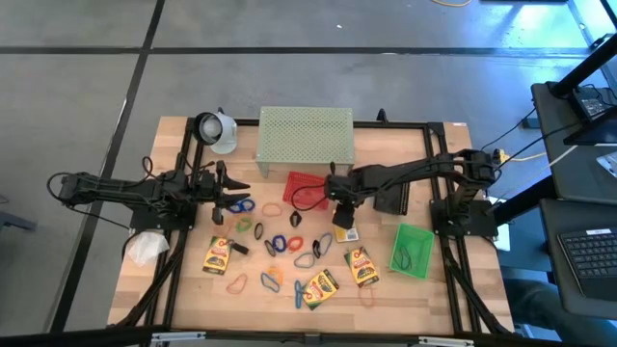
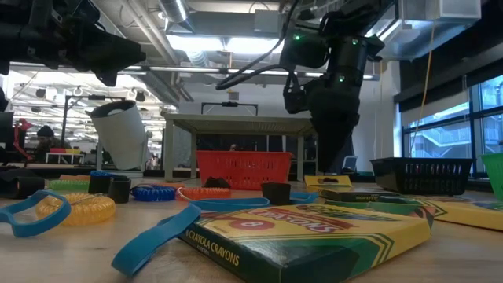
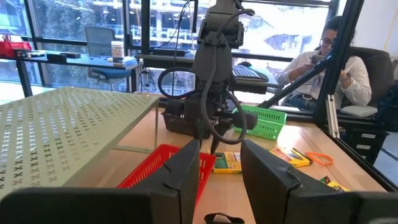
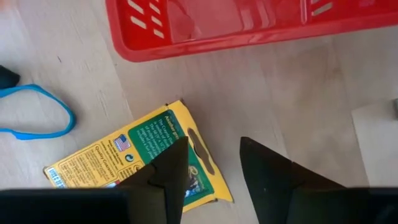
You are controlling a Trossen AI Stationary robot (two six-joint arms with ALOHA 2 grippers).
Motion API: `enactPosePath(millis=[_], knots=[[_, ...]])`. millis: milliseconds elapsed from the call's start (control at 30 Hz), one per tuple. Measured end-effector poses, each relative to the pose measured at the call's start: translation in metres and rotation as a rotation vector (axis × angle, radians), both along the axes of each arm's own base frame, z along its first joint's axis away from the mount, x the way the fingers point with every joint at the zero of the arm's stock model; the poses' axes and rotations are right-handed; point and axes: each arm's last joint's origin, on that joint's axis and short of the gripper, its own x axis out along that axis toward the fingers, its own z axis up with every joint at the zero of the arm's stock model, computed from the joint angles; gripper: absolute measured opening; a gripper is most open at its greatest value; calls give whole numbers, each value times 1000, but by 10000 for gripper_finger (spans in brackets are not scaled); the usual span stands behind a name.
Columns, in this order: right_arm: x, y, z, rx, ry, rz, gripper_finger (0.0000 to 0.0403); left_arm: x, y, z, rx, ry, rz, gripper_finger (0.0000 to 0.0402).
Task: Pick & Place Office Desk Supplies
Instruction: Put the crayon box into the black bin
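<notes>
My right gripper (image 1: 340, 224) points down, open, just in front of the red basket (image 1: 307, 190). Below it a yellow-and-green crayon box (image 4: 134, 155) lies flat on the table. One end of the box reaches into the gap between the fingers, and one finger (image 4: 171, 165) covers part of that end. My left gripper (image 1: 234, 200) waits level and open at the left, nothing between its fingers (image 3: 186, 165). More crayon boxes (image 1: 218, 255) (image 1: 320, 287) (image 1: 362, 265) and coloured loops and clips (image 1: 280, 243) lie spread over the near half of the table. My right gripper comes at the crayon box's end (image 4: 202, 165) from above, fingers pointing down, one finger over the box and the other beside it on bare wood. I cannot tell whether either finger touches the box, which lies flat on the table.
A pale green perforated shelf (image 1: 305, 135) stands at the far middle, with the red basket just before it. A green basket (image 1: 413, 249) sits at the near right and a black one (image 2: 420, 174) under the right arm. A white wad (image 1: 147, 248) lies at the left edge. A blue loop (image 4: 37, 115) lies beside the box.
</notes>
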Motion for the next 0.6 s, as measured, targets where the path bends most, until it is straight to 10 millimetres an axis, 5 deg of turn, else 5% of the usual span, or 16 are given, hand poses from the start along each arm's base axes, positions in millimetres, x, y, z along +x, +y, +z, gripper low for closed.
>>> enactPosePath(millis=[433,600], knots=[[3,-1,-23,10,68,-17,145,0,0,0,4,0,0,112],[3,0,-23,58,68,-16,111,0,0,0,4,0,0,112]])
